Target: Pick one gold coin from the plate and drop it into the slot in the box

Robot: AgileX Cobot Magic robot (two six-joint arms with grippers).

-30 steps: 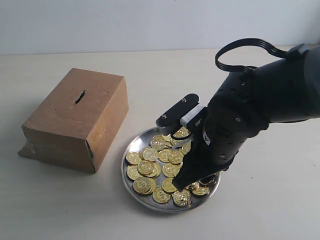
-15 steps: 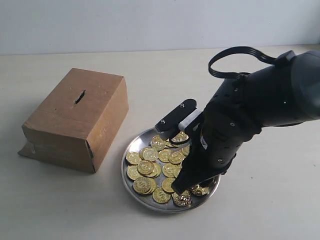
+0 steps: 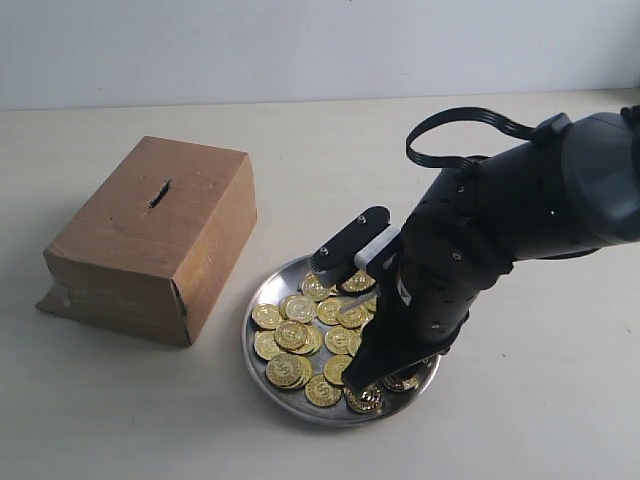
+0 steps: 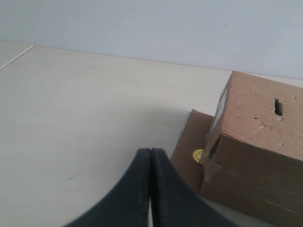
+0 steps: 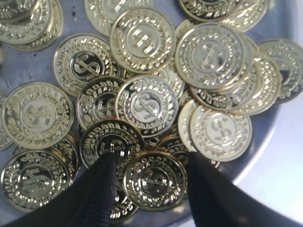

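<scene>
The right gripper (image 5: 149, 163) is down in the pile, black fingers spread, one shiny gold dollar-sign coin (image 5: 155, 179) sitting between them and nothing pinched yet. A second ago the arm was higher; it has dropped and slid toward the lower part of the exterior view, so the tips now sit right at the heaped gold coins (image 3: 300, 340). That looks like the grab being lined up, and closing should come next. The round shiny silver metal plate (image 3: 262, 285) lies lower centre. Just beside it, at left, stands the brown rectangular cardboard box (image 3: 150, 235), its short dark slot (image 3: 160, 193) on top and unobstructed. The left gripper (image 4: 150, 153) is shut, empty, away from the plate.
</scene>
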